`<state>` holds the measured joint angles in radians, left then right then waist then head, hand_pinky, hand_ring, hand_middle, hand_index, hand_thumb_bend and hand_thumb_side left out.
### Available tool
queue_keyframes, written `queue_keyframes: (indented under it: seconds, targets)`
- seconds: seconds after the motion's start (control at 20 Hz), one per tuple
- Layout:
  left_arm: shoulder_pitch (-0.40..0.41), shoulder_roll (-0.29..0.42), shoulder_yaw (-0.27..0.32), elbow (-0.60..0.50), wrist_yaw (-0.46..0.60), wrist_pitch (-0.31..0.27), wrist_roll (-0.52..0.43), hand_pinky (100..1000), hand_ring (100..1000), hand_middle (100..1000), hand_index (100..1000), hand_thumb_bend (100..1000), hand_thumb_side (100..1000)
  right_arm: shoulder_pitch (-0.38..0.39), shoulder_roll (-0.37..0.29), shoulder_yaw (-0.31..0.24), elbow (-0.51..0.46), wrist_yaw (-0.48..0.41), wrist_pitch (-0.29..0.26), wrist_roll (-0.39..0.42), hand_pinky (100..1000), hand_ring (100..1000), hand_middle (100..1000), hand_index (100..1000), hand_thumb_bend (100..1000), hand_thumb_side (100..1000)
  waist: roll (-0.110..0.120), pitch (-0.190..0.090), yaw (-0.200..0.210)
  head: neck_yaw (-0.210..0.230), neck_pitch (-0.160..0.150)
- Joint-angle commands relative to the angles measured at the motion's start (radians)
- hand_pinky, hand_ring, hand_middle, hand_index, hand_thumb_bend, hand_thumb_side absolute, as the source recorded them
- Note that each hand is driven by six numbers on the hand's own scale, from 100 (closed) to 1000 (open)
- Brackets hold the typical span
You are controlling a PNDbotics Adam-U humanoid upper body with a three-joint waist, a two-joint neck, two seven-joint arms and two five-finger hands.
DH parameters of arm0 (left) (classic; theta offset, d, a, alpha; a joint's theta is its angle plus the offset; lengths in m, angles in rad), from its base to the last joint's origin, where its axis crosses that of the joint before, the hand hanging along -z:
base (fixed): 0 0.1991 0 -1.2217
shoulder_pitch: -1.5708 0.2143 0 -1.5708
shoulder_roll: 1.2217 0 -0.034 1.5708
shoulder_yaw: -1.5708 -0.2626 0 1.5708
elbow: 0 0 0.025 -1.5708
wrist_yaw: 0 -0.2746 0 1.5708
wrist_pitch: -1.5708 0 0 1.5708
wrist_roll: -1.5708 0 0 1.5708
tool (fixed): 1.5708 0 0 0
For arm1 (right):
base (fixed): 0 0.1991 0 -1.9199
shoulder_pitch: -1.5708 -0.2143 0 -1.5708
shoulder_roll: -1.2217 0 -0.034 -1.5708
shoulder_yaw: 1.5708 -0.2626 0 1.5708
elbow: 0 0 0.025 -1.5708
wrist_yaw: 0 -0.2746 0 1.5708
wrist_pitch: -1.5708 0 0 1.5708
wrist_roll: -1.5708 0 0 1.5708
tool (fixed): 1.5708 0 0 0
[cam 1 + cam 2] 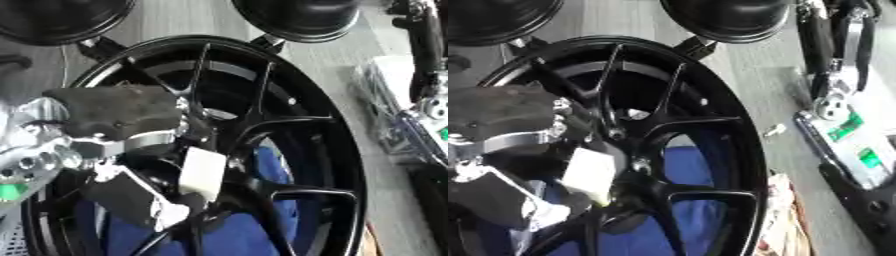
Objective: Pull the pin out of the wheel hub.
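A black spoked wheel fills both views, lying tilted over something blue. Its hub sits in the middle, with small bolt holes beside it. My left hand comes in from the left and lies right over the hub's left side, hiding much of it. A pale cream block shows over the hub at the hand's fingertips; I cannot tell what it is. No pin can be made out. My right hand stands off the wheel at the right edge, fingers straight and pointing up, holding nothing.
Two more black wheels sit just beyond the wheel's far rim. Blue material shows through the lower spokes. A small white bit lies on the grey surface right of the wheel, near my right arm.
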<state>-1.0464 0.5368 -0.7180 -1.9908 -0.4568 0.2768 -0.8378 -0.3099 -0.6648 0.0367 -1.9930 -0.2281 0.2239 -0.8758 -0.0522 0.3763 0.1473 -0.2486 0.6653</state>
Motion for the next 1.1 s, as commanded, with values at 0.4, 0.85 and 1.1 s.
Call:
queue_keyframes:
  seconds: [0.4,0.85,1.1]
  targets:
    - [-0.014,0.0,0.023,-0.009,0.023,0.004,0.04,761,541,451,573,159,209,-0.005,-0.016,-0.018,-0.007,0.014,0.012,-0.017,672,653,550,673,100,674,0.001,-0.022,-0.003,-0.005,-0.006]
    - [-0.018,0.009,0.058,-0.009,0.042,0.007,0.096,746,507,381,502,119,158,0.002,-0.013,-0.022,-0.007,0.019,0.011,-0.023,672,653,551,673,100,674,0.002,-0.028,0.0,-0.014,-0.006]
    - [-0.014,0.023,0.094,-0.009,0.07,-0.011,0.146,743,502,372,492,106,152,0.003,-0.015,-0.023,-0.007,0.024,0.011,-0.022,672,653,551,673,100,670,0.003,-0.032,0.004,-0.021,-0.006]
